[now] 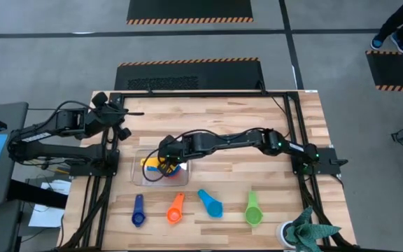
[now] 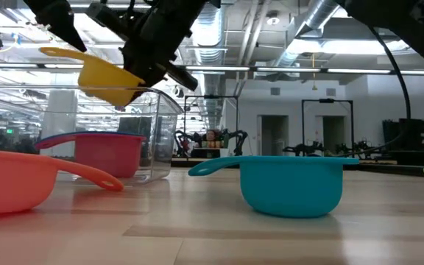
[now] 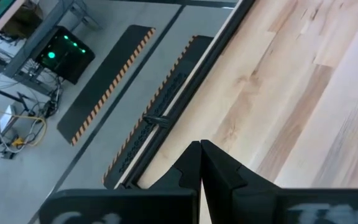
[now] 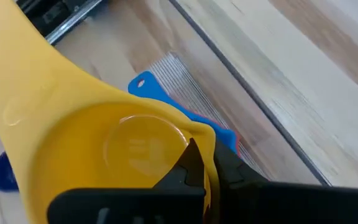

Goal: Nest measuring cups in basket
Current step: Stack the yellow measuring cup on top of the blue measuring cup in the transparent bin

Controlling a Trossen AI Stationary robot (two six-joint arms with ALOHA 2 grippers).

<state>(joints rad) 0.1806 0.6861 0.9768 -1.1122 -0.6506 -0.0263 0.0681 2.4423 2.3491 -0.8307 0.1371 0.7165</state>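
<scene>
Over the basket (image 1: 140, 176), right gripper (image 1: 165, 165) pinches the yellow cup (image 2: 103, 79) by its rim, handle pointing left; red cup (image 2: 103, 153) directly below. Left gripper (image 3: 201, 163) shut, empty, far left.

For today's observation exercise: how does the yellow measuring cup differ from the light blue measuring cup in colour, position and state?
The yellow measuring cup hangs tilted in the air above the basket, pinched at its rim by the right claw; the light blue measuring cup sits upright on the table, untouched. The yellow one is over the basket, the light blue one outside it. Both are plastic scoops with flat handles.
</scene>
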